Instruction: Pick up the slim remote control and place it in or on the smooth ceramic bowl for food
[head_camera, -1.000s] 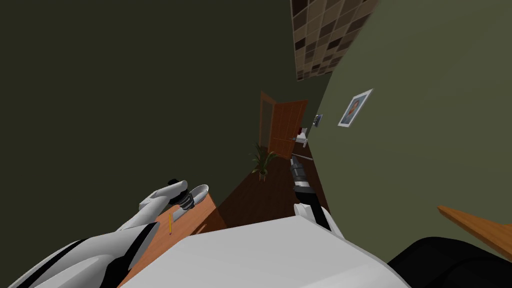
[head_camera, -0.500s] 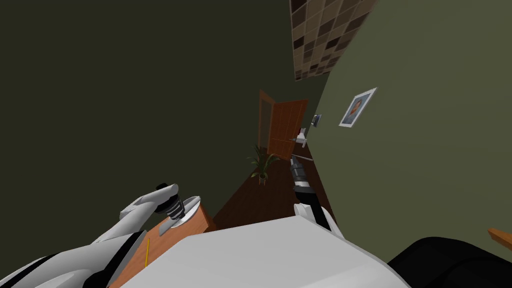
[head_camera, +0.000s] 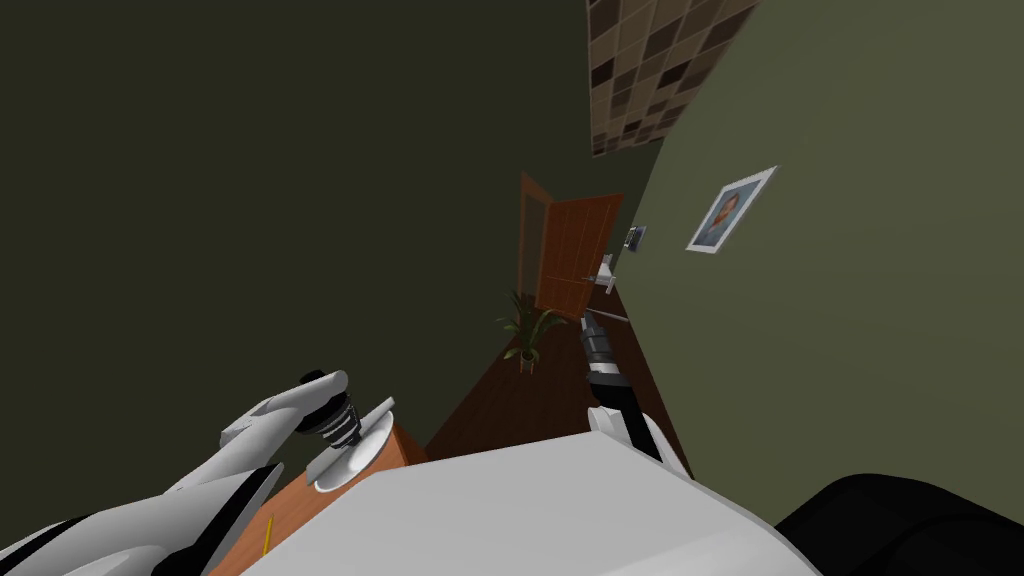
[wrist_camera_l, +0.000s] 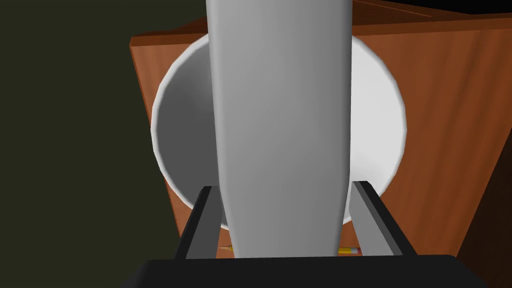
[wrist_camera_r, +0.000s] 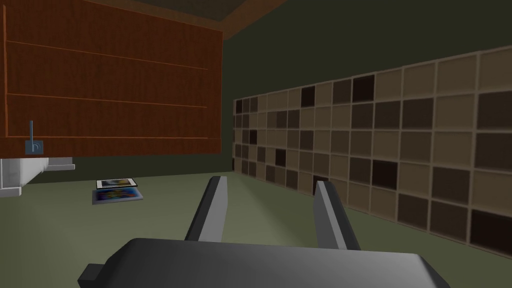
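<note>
Left hand (wrist_camera_l: 285, 187) is clamped on the sides of the grey remote (wrist_camera_l: 280, 125), and it hangs lengthwise over the white bowl (wrist_camera_l: 385, 115) at the corner of the wooden tabletop (wrist_camera_l: 450, 125), with a yellow pencil (head_camera: 267, 535) lying at the bowl's 7 o'clock. Right hand (wrist_camera_r: 270, 182) sits wide and idle, pointing to 12 o'clock down the hall toward the plant (head_camera: 525, 335) and the wooden door (head_camera: 575, 255). A second back the remote was short of the bowl, on the pencil's side, and the arm has since swung it over the rim.
</note>
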